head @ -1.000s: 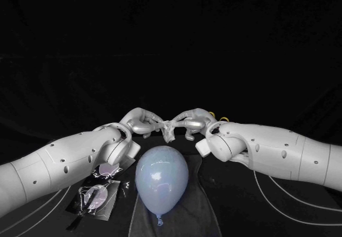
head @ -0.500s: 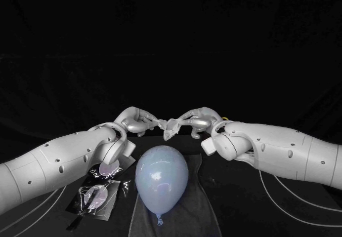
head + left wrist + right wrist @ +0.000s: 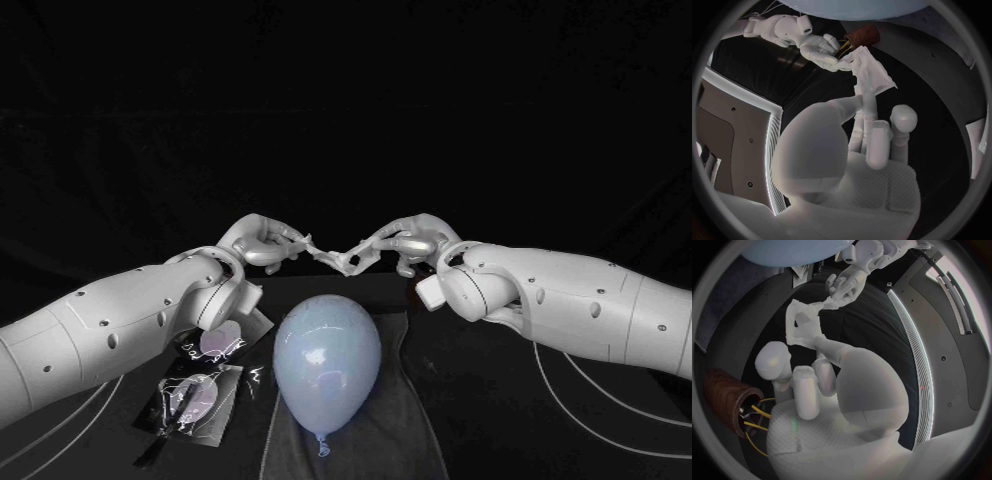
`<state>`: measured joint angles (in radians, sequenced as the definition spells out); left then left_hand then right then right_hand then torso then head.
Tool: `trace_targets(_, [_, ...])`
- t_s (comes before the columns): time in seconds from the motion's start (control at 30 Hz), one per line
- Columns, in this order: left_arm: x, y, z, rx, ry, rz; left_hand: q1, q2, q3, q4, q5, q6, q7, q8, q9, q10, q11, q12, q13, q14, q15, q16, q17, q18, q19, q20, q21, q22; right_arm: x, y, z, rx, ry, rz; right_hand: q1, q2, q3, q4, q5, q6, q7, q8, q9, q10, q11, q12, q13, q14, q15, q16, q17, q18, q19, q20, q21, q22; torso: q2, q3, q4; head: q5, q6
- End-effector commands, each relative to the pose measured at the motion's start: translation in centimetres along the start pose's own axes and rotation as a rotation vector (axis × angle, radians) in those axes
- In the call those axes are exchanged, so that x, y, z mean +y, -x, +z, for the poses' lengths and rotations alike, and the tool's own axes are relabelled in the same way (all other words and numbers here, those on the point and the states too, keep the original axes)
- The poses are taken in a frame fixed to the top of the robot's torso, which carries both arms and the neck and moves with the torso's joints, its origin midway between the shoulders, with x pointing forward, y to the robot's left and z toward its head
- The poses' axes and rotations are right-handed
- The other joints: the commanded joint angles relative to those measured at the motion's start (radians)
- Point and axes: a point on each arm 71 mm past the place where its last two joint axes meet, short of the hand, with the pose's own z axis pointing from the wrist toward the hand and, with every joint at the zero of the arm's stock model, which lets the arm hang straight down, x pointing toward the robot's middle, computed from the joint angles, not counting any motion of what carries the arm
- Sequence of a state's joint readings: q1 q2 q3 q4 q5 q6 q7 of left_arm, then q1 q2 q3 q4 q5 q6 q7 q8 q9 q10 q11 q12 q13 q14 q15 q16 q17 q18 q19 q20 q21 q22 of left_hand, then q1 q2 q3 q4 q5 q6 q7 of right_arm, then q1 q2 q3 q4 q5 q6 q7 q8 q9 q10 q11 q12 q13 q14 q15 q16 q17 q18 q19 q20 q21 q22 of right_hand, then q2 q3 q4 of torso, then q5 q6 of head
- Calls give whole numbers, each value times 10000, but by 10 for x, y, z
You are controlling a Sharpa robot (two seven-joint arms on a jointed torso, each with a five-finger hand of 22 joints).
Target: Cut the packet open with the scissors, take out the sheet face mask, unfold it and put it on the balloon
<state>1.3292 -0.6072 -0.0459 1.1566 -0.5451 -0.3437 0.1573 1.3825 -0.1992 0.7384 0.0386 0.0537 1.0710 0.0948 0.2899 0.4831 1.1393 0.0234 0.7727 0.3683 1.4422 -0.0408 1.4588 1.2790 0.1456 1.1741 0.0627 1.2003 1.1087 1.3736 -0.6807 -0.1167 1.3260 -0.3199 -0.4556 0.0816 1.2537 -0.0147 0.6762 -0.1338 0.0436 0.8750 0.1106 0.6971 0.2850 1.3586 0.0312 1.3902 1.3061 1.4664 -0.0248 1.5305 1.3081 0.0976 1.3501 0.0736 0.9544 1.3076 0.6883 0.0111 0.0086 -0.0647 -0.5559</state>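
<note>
Both hands hold the folded white sheet face mask (image 3: 335,255) in the air beyond the balloon. My left hand (image 3: 264,243) pinches one end and my right hand (image 3: 408,243) pinches the other. The pale blue balloon (image 3: 327,360) lies on a dark cloth (image 3: 378,430) near the table's front, knot toward me. In the left wrist view my left hand (image 3: 873,135) reaches up to the mask (image 3: 870,75), with my right hand (image 3: 820,47) at its far end. In the right wrist view my right hand (image 3: 811,375) grips the mask (image 3: 803,322) opposite my left hand (image 3: 848,282).
The cut shiny packet (image 3: 195,398) lies left of the balloon, with a smaller piece (image 3: 216,345) just behind it. A brown cup (image 3: 726,395) holding yellow-handled scissors (image 3: 754,420) stands by my right wrist; the cup (image 3: 862,36) is also in the left wrist view.
Both hands have moved a little apart. The mask between them is pulled out longer and flatter.
</note>
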Motion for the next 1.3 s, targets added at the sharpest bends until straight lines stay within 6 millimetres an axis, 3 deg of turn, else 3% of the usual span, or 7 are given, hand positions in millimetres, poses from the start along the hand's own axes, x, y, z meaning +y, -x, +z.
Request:
trace_targets(0.03, [0, 3, 0, -202, 47, -268, -80, 44, 69, -19, 39, -68, -11, 66, 1829, 100, -70, 62, 19, 87, 4, 63, 51, -194, 55, 1, 51, 10, 2, 4, 0, -173, 207, -242, -91, -16, 42, -4, 49, 50, -10, 32, 17, 50, 14, 48, 14, 621, -69, 31, 1305, 116, 38, 1, 34, 1193, -1, 4, 3, 3, -5])
trace_targets(0.43, [7, 15, -4, -391, 516, -614, -121, 23, 101, -43, 52, -66, -18, 79, 1861, 115, -77, 71, 39, 104, -1, 81, 81, -196, 63, -2, 62, 22, 3, 19, -2, -1153, 530, -191, -106, -22, 62, -20, 49, 53, -14, 45, 21, 36, 9, 35, -6, 628, -74, 37, 1323, 110, 55, -2, 76, 1201, 0, 6, 9, -35, 20])
trace_targets(1.3, [13, 15, -5, -255, 1213, -857, -194, 2, 131, -53, 51, -77, -23, 84, 1894, 135, -82, 71, 58, 94, -6, 76, 48, -182, 18, -4, 24, -26, 25, 23, 3, -1243, 1155, -111, -117, -21, 94, -41, 51, 48, -17, 53, 24, 32, 4, 29, -11, 631, -79, 38, 1326, 109, 63, -6, 95, 1204, 5, -3, 10, -46, 63])
